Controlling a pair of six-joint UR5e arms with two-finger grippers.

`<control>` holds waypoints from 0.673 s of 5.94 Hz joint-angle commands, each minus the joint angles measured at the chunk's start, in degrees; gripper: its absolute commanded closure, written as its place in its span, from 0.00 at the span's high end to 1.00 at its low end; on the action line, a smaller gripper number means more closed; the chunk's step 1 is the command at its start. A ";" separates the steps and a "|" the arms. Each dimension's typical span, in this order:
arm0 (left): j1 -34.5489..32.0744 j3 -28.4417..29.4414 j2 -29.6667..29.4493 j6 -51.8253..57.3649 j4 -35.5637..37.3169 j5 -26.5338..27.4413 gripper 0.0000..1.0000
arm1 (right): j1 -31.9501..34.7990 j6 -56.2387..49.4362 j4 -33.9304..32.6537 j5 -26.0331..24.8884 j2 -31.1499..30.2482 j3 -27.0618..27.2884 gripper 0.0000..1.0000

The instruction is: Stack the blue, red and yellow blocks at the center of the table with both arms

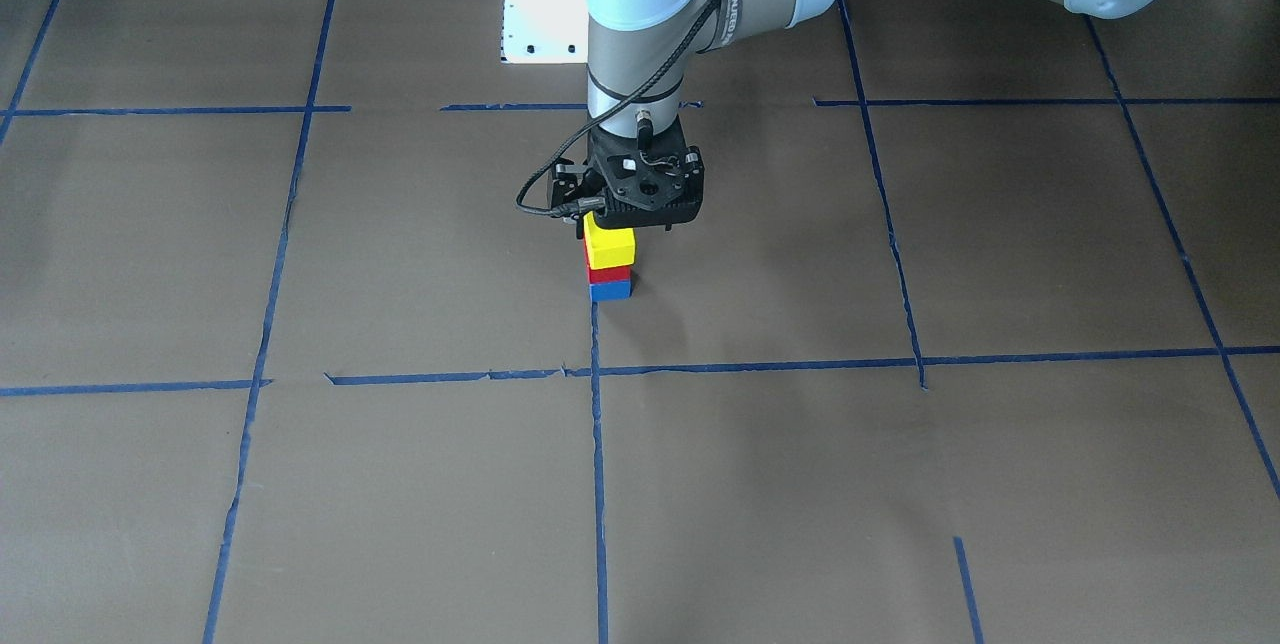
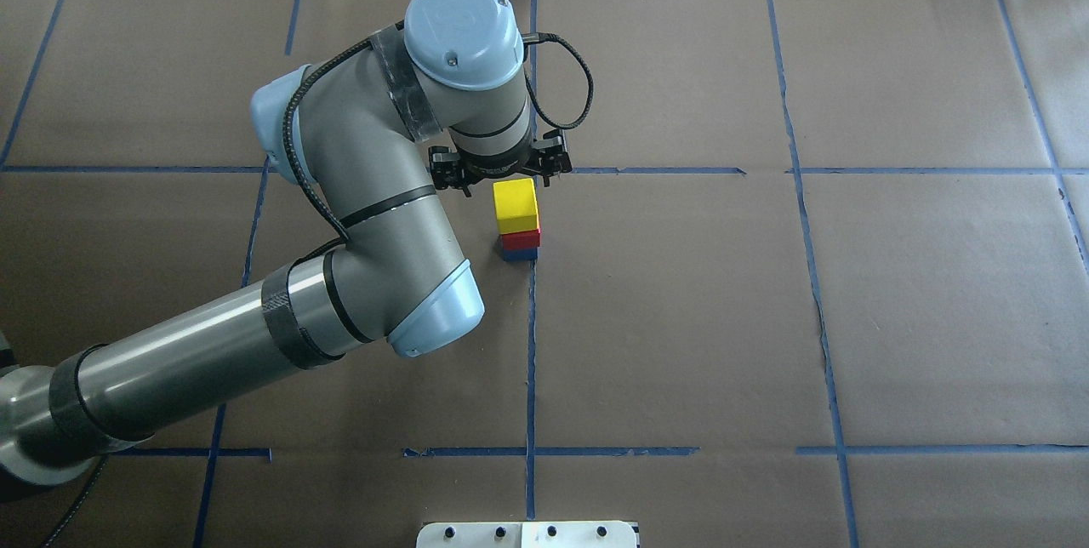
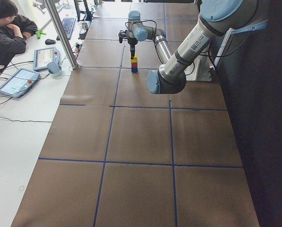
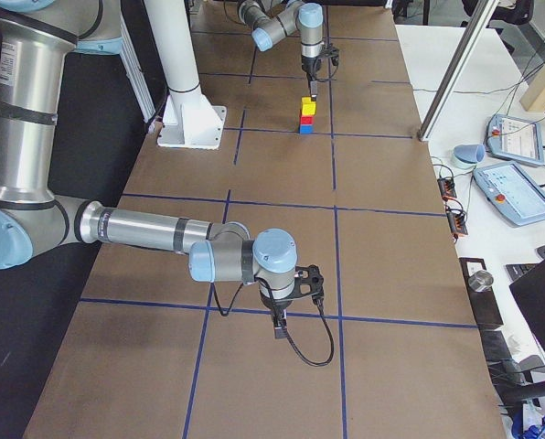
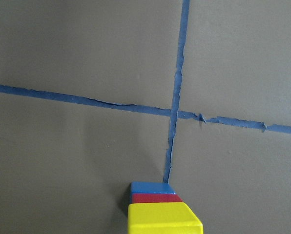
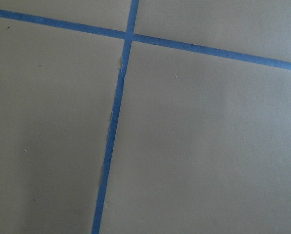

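Three cubes stand stacked at table (image 1: 900, 484) centre: blue block (image 1: 610, 290), red block (image 1: 609, 273), yellow block (image 1: 609, 244) topmost. Left gripper (image 1: 632, 209) hangs just over it; right gripper (image 4: 278, 320) sits well apart, far right. Both are wide open. Sideways contact could topple the stack.

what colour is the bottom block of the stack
The bottom block is blue, clearest in the exterior front-facing view.

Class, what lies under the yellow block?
Under the yellow block sits the red block, then the blue block on the table. The touching faces are covered.
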 commanded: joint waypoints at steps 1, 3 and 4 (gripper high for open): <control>-7.13 -9.80 10.15 14.19 3.92 -6.36 1.00 | 0.00 -0.11 0.00 0.00 0.09 0.10 1.00; -18.47 -16.26 26.06 37.37 3.40 -13.15 1.00 | 0.00 0.23 0.00 0.09 0.26 0.36 1.00; -24.96 -16.10 32.32 48.19 3.22 -15.18 1.00 | 0.00 0.32 -0.08 0.87 0.18 0.19 1.00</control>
